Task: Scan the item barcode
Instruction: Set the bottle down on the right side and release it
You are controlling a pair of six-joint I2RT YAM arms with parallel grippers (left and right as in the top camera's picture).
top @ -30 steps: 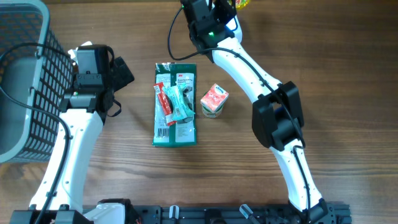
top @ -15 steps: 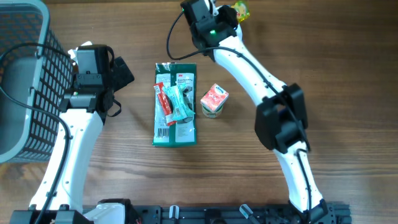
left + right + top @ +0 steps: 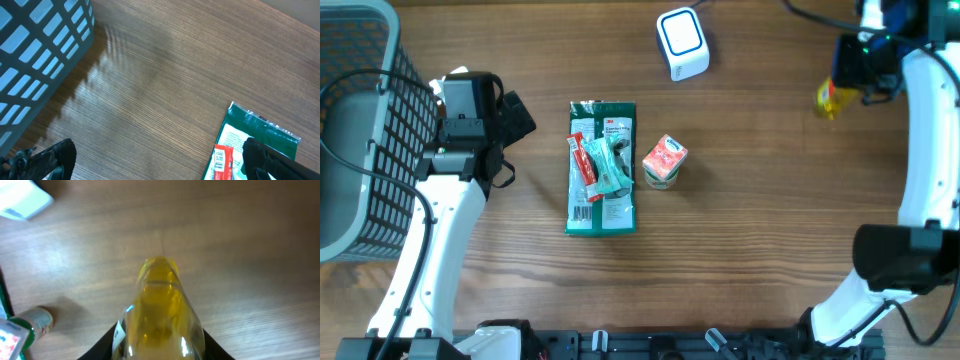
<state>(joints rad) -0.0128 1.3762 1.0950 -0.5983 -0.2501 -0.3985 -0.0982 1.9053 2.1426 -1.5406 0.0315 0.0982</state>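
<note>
The tool [image 3: 159, 347] grips a yellow bottle [image 3: 159, 305] above the wooden table [image 3: 245, 240], a white scanner [image 3: 22, 200] at upper left.

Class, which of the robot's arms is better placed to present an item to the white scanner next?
Right. The right gripper is shut on the yellow transparent bottle, though it now carries it away from the white square scanner. The left gripper hangs open, holding nothing, beside the grey mesh basket.

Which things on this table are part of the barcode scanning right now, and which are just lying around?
In the job:
- yellow bottle, held in the right gripper
- white scanner

Lying about, as far as this moment shows:
- green packet
- small carton
- grey basket
- left gripper, open and holding nothing
</note>
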